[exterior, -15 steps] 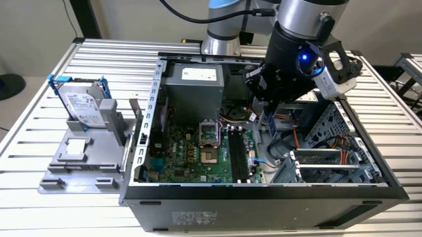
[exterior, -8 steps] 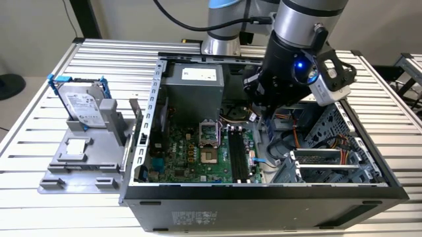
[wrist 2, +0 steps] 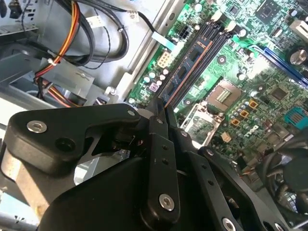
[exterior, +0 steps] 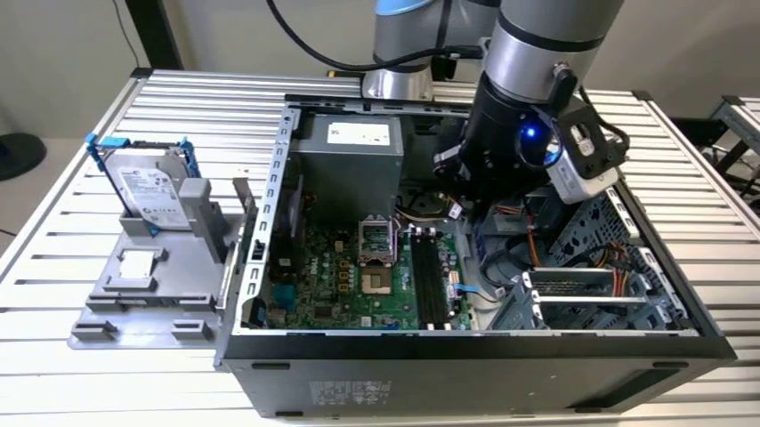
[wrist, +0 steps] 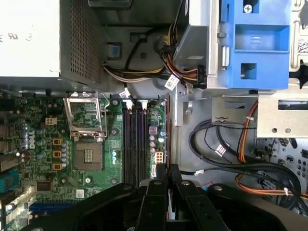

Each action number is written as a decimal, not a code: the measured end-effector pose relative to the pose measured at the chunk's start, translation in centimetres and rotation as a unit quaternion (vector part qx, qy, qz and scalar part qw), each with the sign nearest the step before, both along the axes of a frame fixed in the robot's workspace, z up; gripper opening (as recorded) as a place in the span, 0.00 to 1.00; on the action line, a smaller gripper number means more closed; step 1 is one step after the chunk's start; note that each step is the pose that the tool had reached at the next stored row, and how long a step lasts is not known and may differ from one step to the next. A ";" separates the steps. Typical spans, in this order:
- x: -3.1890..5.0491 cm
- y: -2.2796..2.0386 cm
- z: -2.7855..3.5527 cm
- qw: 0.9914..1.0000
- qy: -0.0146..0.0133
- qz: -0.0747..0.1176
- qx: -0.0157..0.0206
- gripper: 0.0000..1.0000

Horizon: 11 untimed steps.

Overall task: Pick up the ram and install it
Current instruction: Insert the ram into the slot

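Looks like a robotics lab or test workshop. Shows in the tabletop of ribbed silver aluminium profiles, carrying an opened black and grey desktop computer case with its green motherboard laid bare, a grey moulded plastic fixture propping a silver hard drive in a blue-edged frame, and a silver jointed robot arm trailing black cables, before a plain pale wall.

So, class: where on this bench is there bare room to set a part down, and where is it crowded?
Bare slats of the table lie at the exterior view's left, in front of the grey fixture, and at its right, past the case. Inside the case is crowded: motherboard, cables, the gripper shut on the ram.
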State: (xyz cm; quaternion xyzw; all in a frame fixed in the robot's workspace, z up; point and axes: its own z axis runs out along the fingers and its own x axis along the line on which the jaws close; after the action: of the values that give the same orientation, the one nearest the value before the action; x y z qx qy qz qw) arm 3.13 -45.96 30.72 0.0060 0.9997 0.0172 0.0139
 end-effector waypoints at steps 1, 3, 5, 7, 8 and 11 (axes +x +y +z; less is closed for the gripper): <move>-0.03 0.00 -0.20 1.000 0.000 0.000 0.000 0.00; -0.05 0.00 -0.56 1.000 0.000 0.000 0.000 0.00; -0.09 0.00 -0.92 1.000 0.000 0.000 0.000 0.00; -0.10 0.00 -1.29 1.000 0.000 0.000 0.000 0.00; -0.11 0.00 -1.47 1.000 0.000 0.000 0.000 0.00; -0.11 0.00 -2.02 1.000 0.000 0.000 0.000 0.00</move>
State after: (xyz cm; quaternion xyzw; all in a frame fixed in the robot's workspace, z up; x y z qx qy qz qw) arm 3.02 -45.96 28.70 0.0060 0.9997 0.0172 0.0139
